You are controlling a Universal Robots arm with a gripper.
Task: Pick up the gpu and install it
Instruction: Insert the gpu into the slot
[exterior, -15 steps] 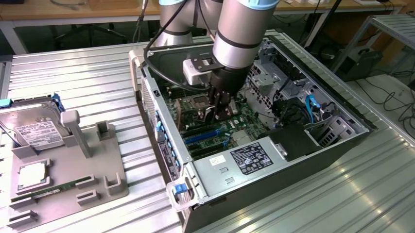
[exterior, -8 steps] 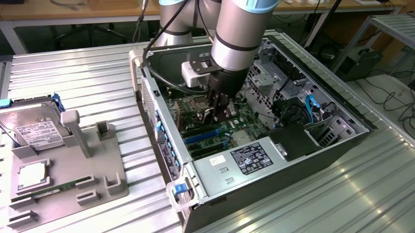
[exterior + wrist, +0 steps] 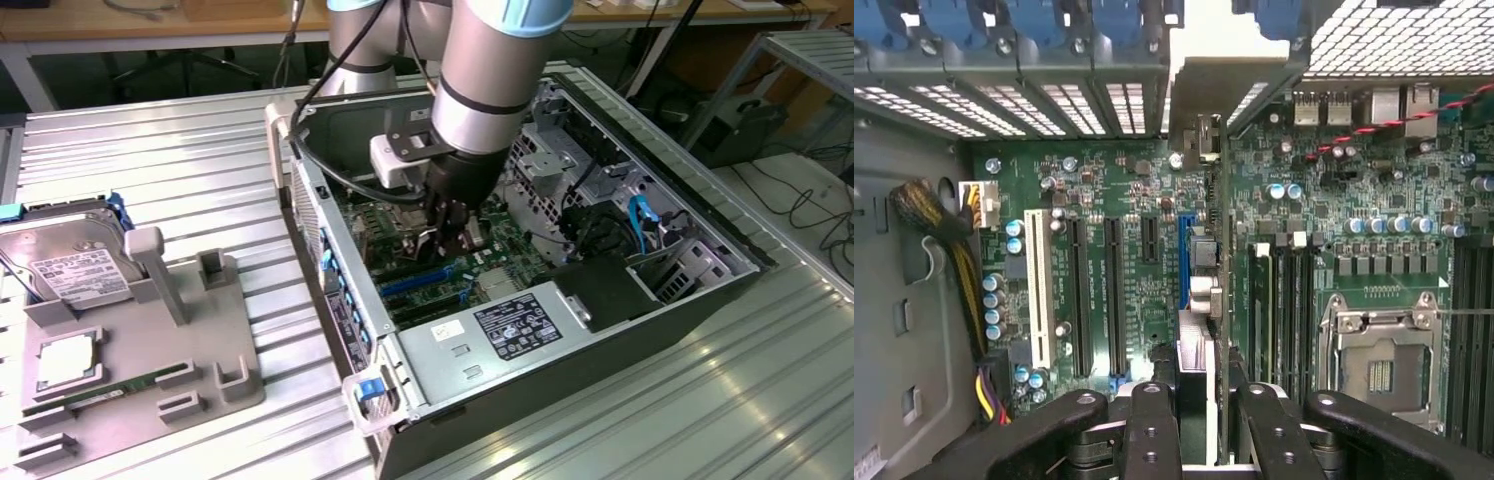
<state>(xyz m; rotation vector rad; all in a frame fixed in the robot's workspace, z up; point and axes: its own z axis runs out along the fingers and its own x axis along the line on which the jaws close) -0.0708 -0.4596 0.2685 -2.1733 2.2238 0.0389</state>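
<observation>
My gripper (image 3: pixel 449 238) is lowered inside the open computer case (image 3: pixel 727 270), just above the motherboard. It is shut on the gpu (image 3: pixel 1196 345), which the wrist view shows edge-on as a thin upright card between the black fingers (image 3: pixel 1154 430). The card's silver bracket (image 3: pixel 1204 95) reaches the case's rear slot openings. The card stands over the blue expansion slot (image 3: pixel 1182 255); whether it is seated I cannot tell. In the exterior view the gpu (image 3: pixel 470 238) is mostly hidden by the gripper, near the blue slots (image 3: pixel 416 283).
Black and white expansion slots (image 3: pixel 1076 290) lie beside the card, with memory slots and the processor socket (image 3: pixel 1379 360) on its other side. A power supply (image 3: pixel 514 325) fills the case's near end. On the exterior view's left, a grey tray (image 3: pixel 200 350) holds a hard drive (image 3: pixel 74 265) and a memory stick (image 3: pixel 120 385).
</observation>
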